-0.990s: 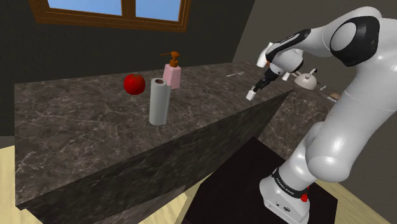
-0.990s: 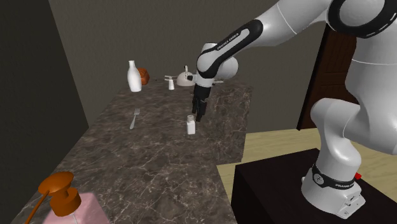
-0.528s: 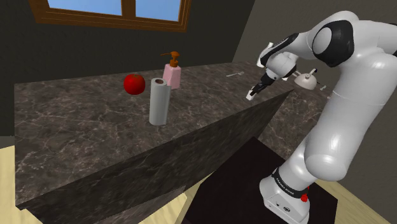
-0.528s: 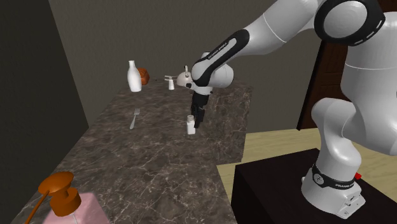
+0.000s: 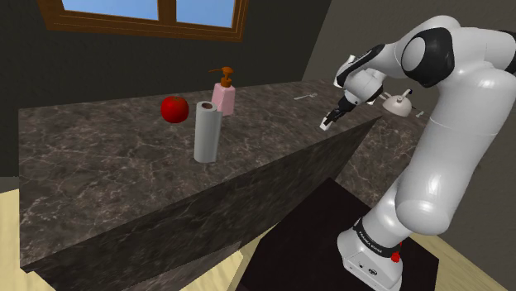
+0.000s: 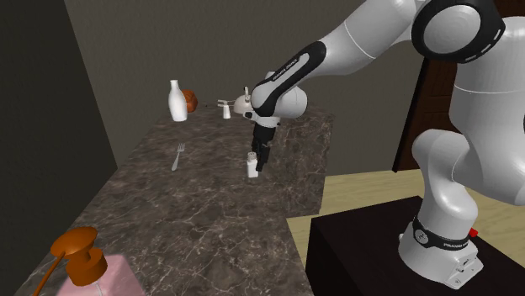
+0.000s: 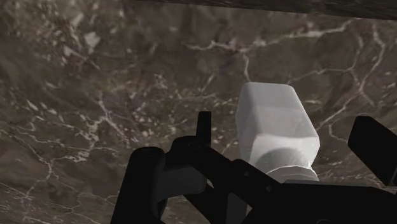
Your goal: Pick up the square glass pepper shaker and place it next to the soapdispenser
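Tool [image 6: 260, 159] released, straddling pepper shaker [image 7: 275, 124] | shaker upright, axis vertical, cap toward tool

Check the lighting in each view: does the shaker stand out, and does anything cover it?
Shoulder view: dim overall, the window brightest; the white shaker is a small pale spot on the dark marbled counter. Second exterior view: dim too; the gripper covers part of the shaker. Wrist view: the shaker looks pale against the dark counter, and the black gripper overlaps its near end.

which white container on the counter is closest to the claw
The small square white shaker, right at the claw; the tall white bottle stands far off.
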